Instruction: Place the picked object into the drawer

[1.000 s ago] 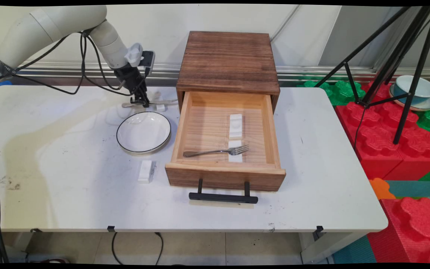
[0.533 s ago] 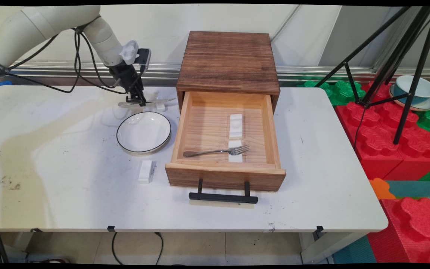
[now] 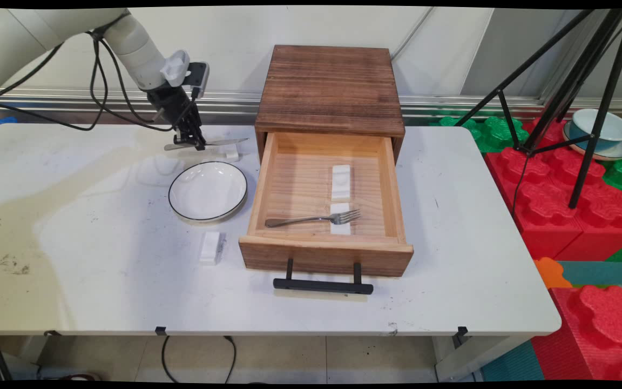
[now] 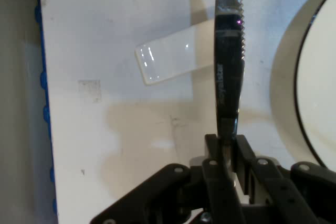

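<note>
Gripper: mine, fingers clamped on a serrated table knife by the handle end, blade level, lifted just above the white rest, at 12 o'clock from the plate (thin hold). Risk: the knife may pivot or slip out, I judge.

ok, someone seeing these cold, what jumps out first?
The wooden drawer box at mid-table, its drawer pulled open with a fork inside. Then, at the far left, the gripper shut on a knife, held above the table just beyond the white plate.
</note>
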Motion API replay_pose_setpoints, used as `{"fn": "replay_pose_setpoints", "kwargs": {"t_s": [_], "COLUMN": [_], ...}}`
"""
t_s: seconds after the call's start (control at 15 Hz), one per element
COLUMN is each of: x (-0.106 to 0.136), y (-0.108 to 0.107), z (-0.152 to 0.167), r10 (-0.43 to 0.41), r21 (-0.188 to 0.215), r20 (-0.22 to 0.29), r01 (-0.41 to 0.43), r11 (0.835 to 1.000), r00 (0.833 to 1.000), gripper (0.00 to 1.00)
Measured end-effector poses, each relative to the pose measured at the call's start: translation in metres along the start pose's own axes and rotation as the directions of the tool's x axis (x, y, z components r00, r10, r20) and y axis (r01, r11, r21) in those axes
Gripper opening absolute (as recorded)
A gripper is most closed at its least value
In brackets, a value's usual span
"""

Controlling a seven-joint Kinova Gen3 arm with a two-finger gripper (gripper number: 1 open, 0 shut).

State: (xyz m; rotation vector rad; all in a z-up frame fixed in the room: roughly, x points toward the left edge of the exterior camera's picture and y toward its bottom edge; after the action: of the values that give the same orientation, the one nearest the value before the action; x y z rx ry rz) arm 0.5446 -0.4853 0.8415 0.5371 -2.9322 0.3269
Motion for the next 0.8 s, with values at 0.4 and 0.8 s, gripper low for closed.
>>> {"fn": "replay_pose_setpoints", "kwargs": {"t_s": [0.4, 0.8], "x": [-0.006, -0.01], "y": [0.013, 0.035], "z": [-0.023, -0.054], "r10": [0.009, 0.014], "r21": [-0.009, -0.017], "r20": [-0.015, -0.047], "r01": [-0.009, -0.015], "r11": [1.0, 1.0], "r00": [1.0, 0.999], "gripper": [0.0, 0.0]}}
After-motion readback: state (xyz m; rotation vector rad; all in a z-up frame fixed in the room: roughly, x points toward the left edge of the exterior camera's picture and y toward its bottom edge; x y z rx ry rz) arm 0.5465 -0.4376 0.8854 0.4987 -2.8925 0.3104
